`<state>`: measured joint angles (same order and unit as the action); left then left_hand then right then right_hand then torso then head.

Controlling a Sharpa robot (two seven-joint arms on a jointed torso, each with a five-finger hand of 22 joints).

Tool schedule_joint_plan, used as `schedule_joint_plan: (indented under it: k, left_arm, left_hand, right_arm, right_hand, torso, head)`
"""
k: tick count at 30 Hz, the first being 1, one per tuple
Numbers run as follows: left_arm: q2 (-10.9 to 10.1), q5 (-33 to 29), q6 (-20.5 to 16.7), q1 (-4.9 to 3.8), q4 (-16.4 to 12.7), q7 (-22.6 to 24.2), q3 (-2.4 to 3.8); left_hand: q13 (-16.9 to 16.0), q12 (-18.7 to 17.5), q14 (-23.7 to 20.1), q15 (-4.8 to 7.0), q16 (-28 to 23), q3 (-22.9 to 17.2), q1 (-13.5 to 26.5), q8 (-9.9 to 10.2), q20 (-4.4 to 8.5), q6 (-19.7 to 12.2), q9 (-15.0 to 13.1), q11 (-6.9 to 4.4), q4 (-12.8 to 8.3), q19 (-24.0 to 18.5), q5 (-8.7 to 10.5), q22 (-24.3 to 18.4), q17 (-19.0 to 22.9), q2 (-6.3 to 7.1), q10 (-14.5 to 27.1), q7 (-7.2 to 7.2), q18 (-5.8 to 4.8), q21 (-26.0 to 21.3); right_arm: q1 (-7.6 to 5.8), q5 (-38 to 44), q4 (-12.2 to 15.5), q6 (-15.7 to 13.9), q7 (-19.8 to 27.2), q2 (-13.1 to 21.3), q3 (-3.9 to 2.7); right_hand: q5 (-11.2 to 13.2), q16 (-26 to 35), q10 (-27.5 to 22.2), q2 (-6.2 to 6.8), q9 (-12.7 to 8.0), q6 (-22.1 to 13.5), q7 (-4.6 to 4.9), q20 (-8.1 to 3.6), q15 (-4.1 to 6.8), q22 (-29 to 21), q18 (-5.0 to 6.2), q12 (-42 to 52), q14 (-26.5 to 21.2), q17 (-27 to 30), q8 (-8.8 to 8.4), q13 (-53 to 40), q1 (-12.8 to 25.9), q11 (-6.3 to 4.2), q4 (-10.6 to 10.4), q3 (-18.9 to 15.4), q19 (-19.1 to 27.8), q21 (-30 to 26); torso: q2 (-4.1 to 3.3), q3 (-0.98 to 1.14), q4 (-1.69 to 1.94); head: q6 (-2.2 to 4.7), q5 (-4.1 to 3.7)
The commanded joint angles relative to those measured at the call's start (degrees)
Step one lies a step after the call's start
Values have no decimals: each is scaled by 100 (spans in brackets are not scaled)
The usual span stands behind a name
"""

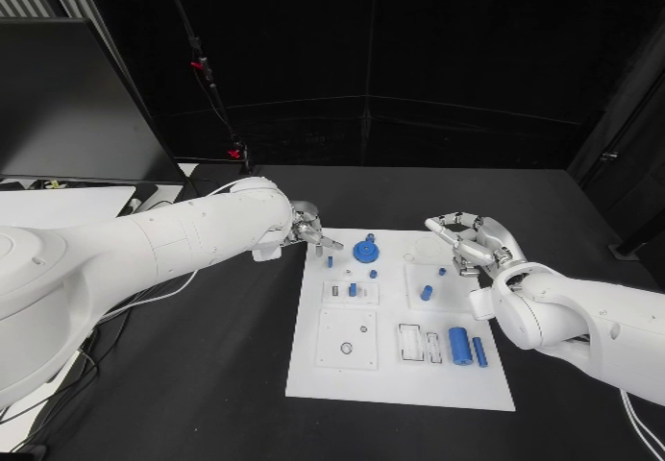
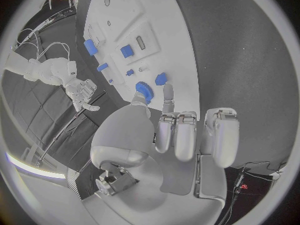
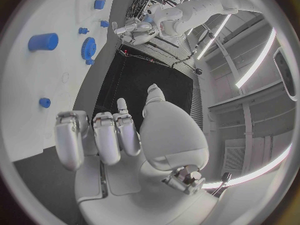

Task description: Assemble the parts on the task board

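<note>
Parts lie scattered over the white task board [image 1: 399, 376], which sits in the middle of the black table [image 1: 208, 384]. Near the board's far edge stands a blue gear [image 1: 366, 252], with a small blue peg [image 1: 330, 259] just beside it toward the far left corner. A short blue cylinder [image 1: 427, 292] stands in the board's middle right section, and a small blue block sits on the rectangular plate left of it. Toward the near right corner a thick blue cylinder [image 1: 458, 339] and a thin blue rod [image 1: 480, 351] lie side by side, next to two dark slots [image 1: 410, 342].

The left hand [image 1: 307, 230] hovers at the board's far left corner, close to the peg and gear; its fingers are slightly apart and curled forward, and it holds nothing. The right hand [image 1: 471, 244] is over the board's far right corner, fingers loosely spread, with nothing in its grasp. In the left wrist view the fingers [image 2: 177, 135] point toward the gear, with nothing between them and it.

Off the board, cables [image 1: 111, 317] trail over the table's left side beneath the left arm, and a white surface [image 1: 62, 204] lies beyond the far left edge.
</note>
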<state>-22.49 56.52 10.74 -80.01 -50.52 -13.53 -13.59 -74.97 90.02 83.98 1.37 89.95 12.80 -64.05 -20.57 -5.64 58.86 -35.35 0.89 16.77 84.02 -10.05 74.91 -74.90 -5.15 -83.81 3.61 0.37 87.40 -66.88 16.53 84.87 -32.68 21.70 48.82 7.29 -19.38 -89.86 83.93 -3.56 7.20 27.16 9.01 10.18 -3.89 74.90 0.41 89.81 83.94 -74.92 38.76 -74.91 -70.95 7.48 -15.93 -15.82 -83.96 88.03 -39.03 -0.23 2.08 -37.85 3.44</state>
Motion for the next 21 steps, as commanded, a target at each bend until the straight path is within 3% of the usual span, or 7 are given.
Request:
schedule_joint_plan:
  k: [1,6,9,11,15,21]
  left_arm:
    - [39,54,266,11,79,100,5]
    - [97,56,457,43,161,125,5]
    - [126,43,584,56,209,166,5]
    - [141,36,636,62,237,179,5]
    - [154,30,636,68,277,172,5]
    - [156,28,611,75,313,105,5]
  left_hand:
    - [-1503,-2,602,5,5,50,14,42,35,48,-5,-13,0,279,41,1389,-1510,11,-619,16,54,25]
    - [-1503,-2,602,16,5,40,-80,9,36,173,-79,-42,-20,286,67,1391,-1510,-72,-619,-24,53,30]
    - [-1503,-2,602,49,5,-9,-374,-71,60,195,-281,-81,-17,251,537,1378,-1510,-242,-619,-63,63,4]
    - [-1503,-2,602,64,5,52,-384,-185,75,207,-488,-104,-8,249,666,1377,-1510,-305,-619,-79,64,1]
    - [-1503,-2,602,84,5,286,-202,-358,98,155,-844,-108,-10,267,716,1384,-1510,-300,-619,-99,58,14]
    - [-1503,-2,602,88,5,516,156,-445,107,142,-1069,-117,-3,311,717,1401,-1510,-360,-619,-97,45,47]
  right_arm:
    - [-9,-13,9,-8,32,-7,-3]
    - [-9,-13,7,-2,17,-9,-3]
    - [-9,-13,8,0,10,-14,-3]
    - [-9,-13,9,1,6,-15,-3]
    - [-9,-13,11,2,3,-9,-3]
    - [-9,-13,16,6,2,-3,-3]
  right_hand:
    - [-17,-14,607,-43,-6,37,306,43,-44,1392,41,19,606,-1508,6,-1509,-9,27,-27,-2,-368,-20]
    - [-17,-14,607,-43,-6,37,306,43,-44,1392,41,19,606,-1508,6,-1509,-9,27,-27,-2,-368,-20]
    - [-17,-14,607,-43,-6,37,306,43,-44,1392,41,19,606,-1508,6,-1509,-9,27,-27,-2,-368,-20]
    - [-17,-14,607,-43,-6,37,306,43,-44,1392,41,19,606,-1508,6,-1509,-9,27,-27,-2,-368,-20]
    - [-17,-14,607,-43,-6,37,306,43,-44,1392,41,19,606,-1508,6,-1509,-9,27,-27,-2,-368,-20]
    - [-17,-14,607,-43,-6,37,306,43,-44,1392,41,19,606,-1508,6,-1509,-9,27,-27,-2,-368,-20]
  torso:
    - [1,6,4]
    - [0,6,9]
    - [0,4,1]
    - [2,3,-2]
    - [2,6,6]
    - [2,6,5]
  head:
    - [-6,-6]
    - [-19,-20]
    - [-18,-16]
    - [-29,-18]
    - [-38,-31]
    - [-55,-43]
